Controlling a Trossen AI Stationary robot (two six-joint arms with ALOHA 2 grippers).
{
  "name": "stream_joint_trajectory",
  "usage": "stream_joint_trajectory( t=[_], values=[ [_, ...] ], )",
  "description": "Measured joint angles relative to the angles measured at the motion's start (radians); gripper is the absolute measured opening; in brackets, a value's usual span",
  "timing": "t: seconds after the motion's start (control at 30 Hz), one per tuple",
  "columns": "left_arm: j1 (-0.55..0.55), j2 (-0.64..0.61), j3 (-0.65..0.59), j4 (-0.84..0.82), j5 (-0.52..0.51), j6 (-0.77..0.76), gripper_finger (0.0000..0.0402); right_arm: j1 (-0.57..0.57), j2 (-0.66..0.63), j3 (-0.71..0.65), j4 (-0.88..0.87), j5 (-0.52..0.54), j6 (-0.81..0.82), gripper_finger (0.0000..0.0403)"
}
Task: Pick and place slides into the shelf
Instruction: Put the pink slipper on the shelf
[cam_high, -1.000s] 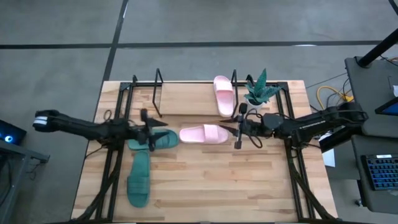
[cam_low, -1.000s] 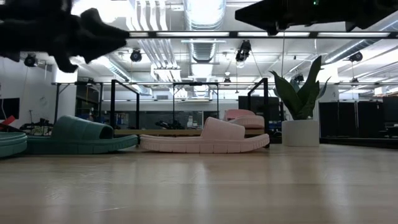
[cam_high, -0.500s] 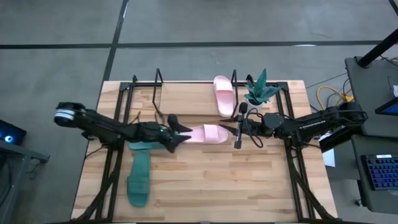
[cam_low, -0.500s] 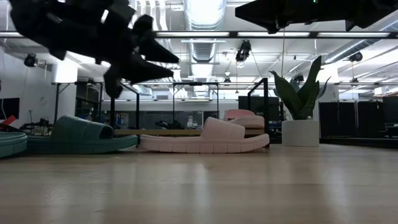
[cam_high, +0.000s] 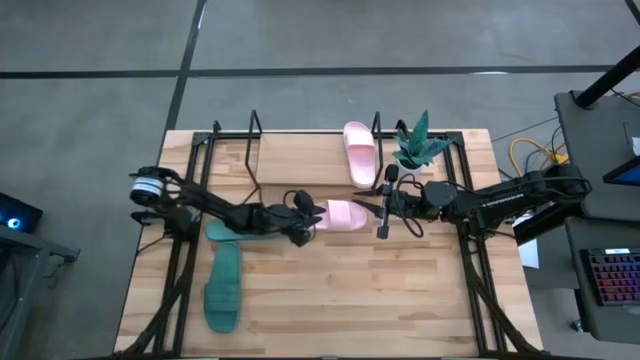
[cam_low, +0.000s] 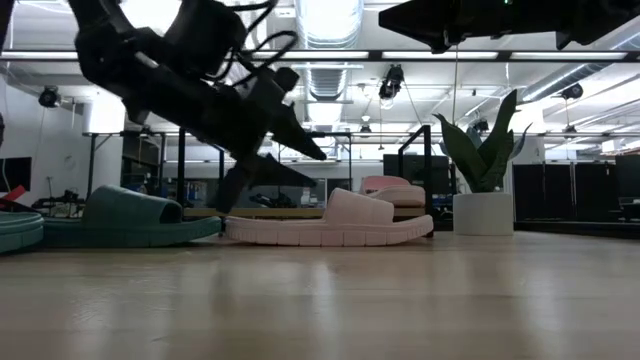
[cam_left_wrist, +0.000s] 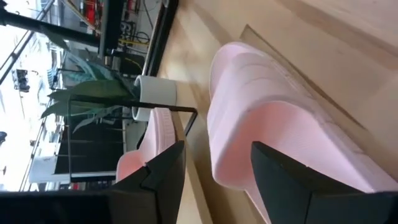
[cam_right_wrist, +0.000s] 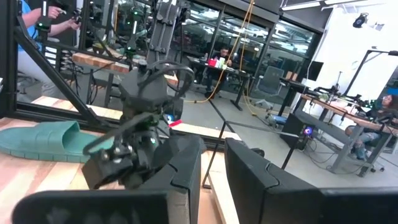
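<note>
Left gripper (cam_high: 303, 216): positioned low over the worktop (cam_high: 330, 300), fingers parted to a moderate width and holding nothing. In the left wrist view the two fingertips (cam_left_wrist: 163, 171) frame the near end of the loose pink slide (cam_high: 343, 215), which lies directly ahead of this gripper, flat on its sole, strap up; no contact is visible.

Behind the left gripper, along its own arm, one green slide (cam_high: 228, 228) lies partly hidden under the arm. A second green slide (cam_high: 223, 287) lies well off to the side, nearer the front edge of the worktop.

Right gripper (cam_high: 381, 208): waiting just beyond the far end of the loose pink slide, fingers set narrow with a slim gap between them, empty.

Shelf (cam_high: 255, 140): located past both grippers, at the back of the worktop. The other pink slide (cam_high: 359, 154) already rests on its board, at the end nearest the potted plant (cam_high: 418, 143).

Progress assessment:
- Done: one of four slides placed
- In hand: approach to the loose pink slide; grasp not yet made
- Remaining: three slides, namely this pink one and both green ones
</note>
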Motion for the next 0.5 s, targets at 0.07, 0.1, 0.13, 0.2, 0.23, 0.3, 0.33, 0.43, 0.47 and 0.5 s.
stream_joint_trajectory(
  t=[0.07, 0.1, 0.13, 0.2, 0.23, 0.3, 0.33, 0.43, 0.47, 0.5],
  values=[
    [0.005, 0.022, 0.020, 0.001, -0.004, 0.001, 0.0168, 0.000, 0.000, 0.000, 0.000, 0.000, 0.000, 0.0063],
    [0.006, 0.032, 0.031, 0.002, -0.005, 0.002, 0.0168, 0.000, 0.000, 0.000, 0.000, 0.000, -0.004, 0.0063],
    [0.007, 0.043, 0.041, 0.003, -0.005, 0.002, 0.0168, 0.000, 0.000, 0.000, 0.000, 0.000, -0.005, 0.0063],
    [0.011, 0.061, 0.057, 0.001, -0.005, 0.017, 0.0168, 0.000, 0.000, 0.000, 0.000, 0.000, -0.005, 0.0063],
    [0.014, 0.071, 0.063, 0.002, -0.004, 0.027, 0.0168, 0.000, 0.000, 0.000, 0.000, 0.000, -0.006, 0.0063],
    [0.023, 0.088, 0.070, 0.002, -0.004, 0.045, 0.0168, 0.000, 0.000, 0.000, 0.000, 0.000, -0.007, 0.0063],
    [0.026, 0.094, 0.071, 0.000, -0.004, 0.047, 0.0168, 0.000, 0.000, 0.000, 0.000, 0.000, -0.007, 0.0063],
    [0.036, 0.112, 0.083, 0.002, -0.005, 0.050, 0.0168, 0.000, 0.000, 0.000, 0.000, 0.000, -0.007, 0.0063],
    [0.040, 0.117, 0.087, 0.001, -0.005, 0.050, 0.0168, 0.000, 0.000, 0.000, 0.000, 0.000, -0.008, 0.0063],
    [0.043, 0.123, 0.091, 0.001, -0.004, 0.050, 0.0168, 0.000, 0.000, 0.000, -0.001, 0.000, -0.008, 0.0063]
  ],
)
